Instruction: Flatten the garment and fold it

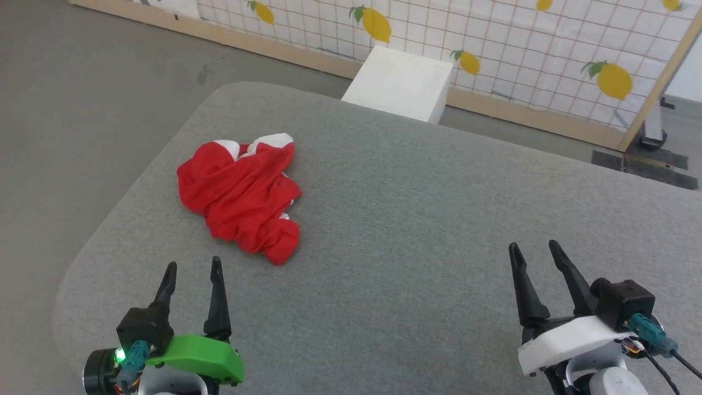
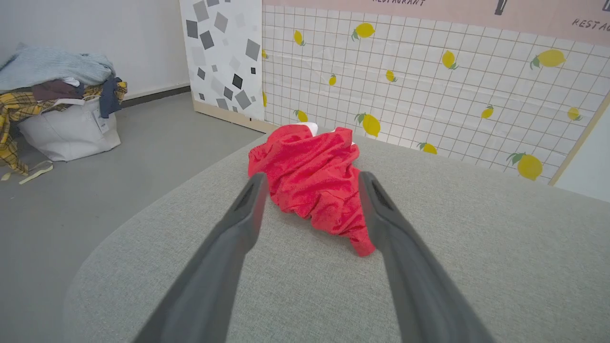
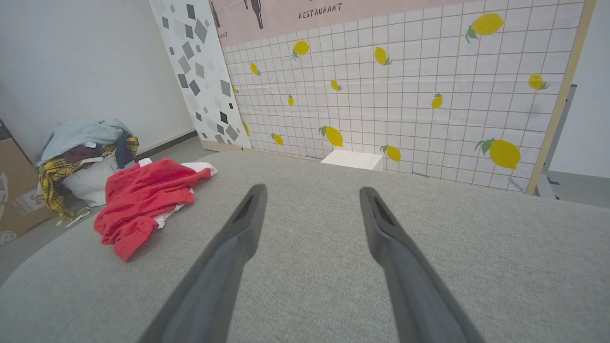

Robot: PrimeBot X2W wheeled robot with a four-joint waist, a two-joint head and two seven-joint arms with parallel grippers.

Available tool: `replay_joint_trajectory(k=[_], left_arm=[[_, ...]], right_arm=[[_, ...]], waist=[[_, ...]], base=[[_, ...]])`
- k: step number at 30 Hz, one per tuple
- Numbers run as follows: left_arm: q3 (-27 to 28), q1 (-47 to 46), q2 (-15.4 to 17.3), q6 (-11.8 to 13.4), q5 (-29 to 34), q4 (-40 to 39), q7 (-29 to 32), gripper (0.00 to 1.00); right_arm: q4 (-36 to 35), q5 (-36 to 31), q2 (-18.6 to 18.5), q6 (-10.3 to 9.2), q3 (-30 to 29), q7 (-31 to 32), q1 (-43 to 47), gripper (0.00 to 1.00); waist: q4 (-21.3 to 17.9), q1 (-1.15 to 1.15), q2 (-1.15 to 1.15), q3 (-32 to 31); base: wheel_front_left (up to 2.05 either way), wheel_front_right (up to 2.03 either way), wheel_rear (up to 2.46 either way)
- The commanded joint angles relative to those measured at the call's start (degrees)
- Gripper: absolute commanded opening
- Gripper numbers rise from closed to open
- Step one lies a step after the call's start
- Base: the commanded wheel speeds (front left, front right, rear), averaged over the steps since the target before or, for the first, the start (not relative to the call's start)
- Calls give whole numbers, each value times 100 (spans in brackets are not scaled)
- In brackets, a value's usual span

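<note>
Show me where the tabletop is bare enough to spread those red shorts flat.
Bare: the wide grey stretch of the table between the red shorts and the right hand, back to the white box. Crowded: the left side, where the crumpled shorts lie just ahead of the left hand.

You've got one garment [image 1: 241,192] on one grey table [image 1: 439,219]. You're running two grippers, the left gripper [image 1: 194,261] and the right gripper [image 1: 532,243], two fingers each. Off the table, count one white box [image 1: 403,82], one laundry bag [image 2: 71,136], one lemon panel [image 1: 521,44] and one grey-squares panel [image 2: 224,57].
</note>
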Motion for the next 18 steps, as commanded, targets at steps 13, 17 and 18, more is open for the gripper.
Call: replay_joint_trajectory(k=[13, 17, 18], left_arm=[[-37, 126, 53, 94, -152, 57, -201, 100], [-51, 146, 70, 102, -181, 81, -248, 100], [-55, 148, 73, 104, -192, 89, -261, 100]], right_arm=[[214, 175, 0, -8, 33, -210, -209, 100], [269, 229, 0, -8, 39, -257, -221, 100], [282, 244, 0, -8, 38, -271, -226, 100]], waist=[[329, 0, 0, 28], [410, 0, 0, 22], [434, 0, 0, 25]], base=[[0, 0, 0], [0, 0, 0], [0, 0, 0]])
